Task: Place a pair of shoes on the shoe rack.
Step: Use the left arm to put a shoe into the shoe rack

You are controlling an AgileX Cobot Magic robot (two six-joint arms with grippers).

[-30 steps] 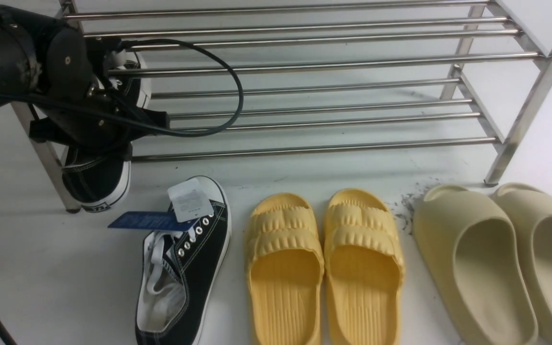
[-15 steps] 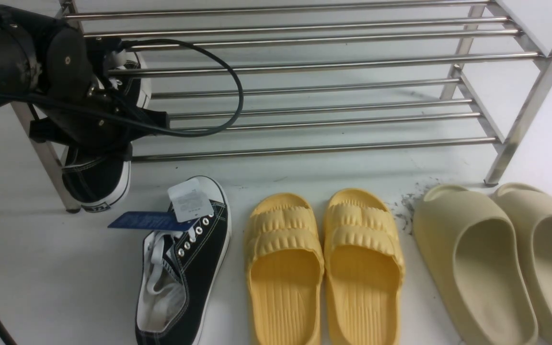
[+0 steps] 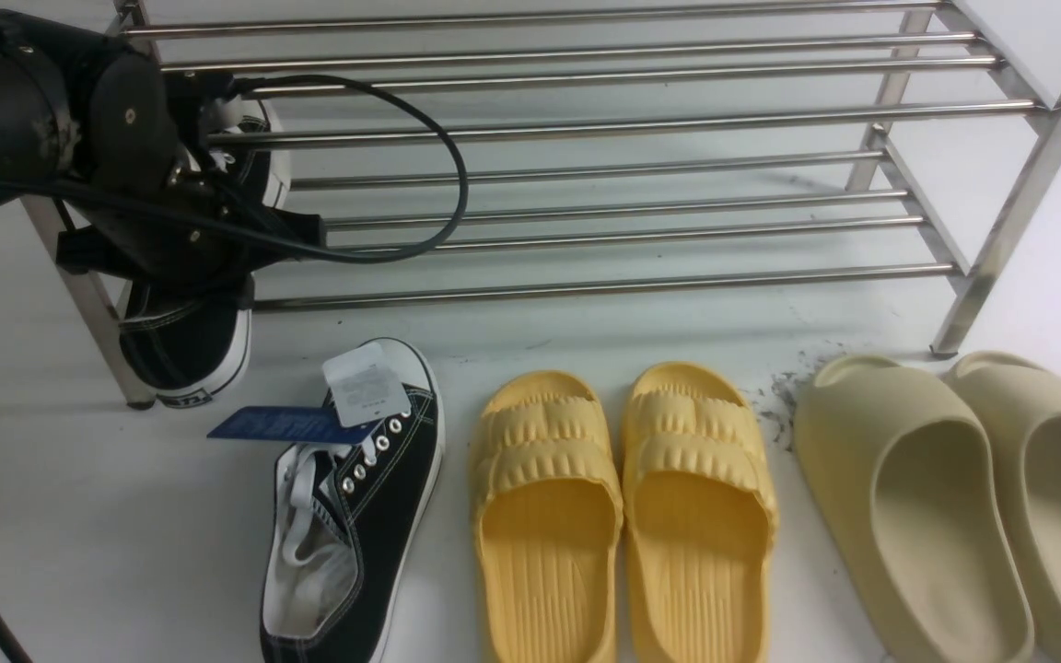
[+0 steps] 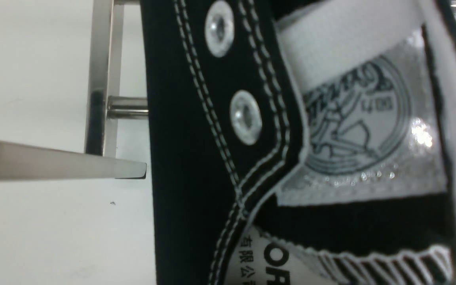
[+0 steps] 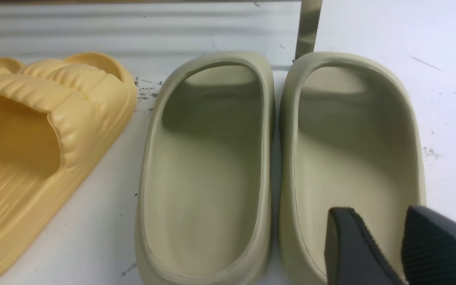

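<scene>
Right now L gripper point(image 3: 188, 274), closed, sits atop black sneaker point(image 3: 182, 345) at left end of shoe rack point(image 3: 641, 115), lower tier; contact hidden.

Shows no visible change since a second ago. No shift of the left arm point(image 3: 33, 120), the black sneaker point(image 3: 185, 345) under it, or the shoe rack point(image 3: 632, 122).

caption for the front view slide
One black sneaker at the shoe rack's left end under the left arm; its mate on the floor.
</scene>
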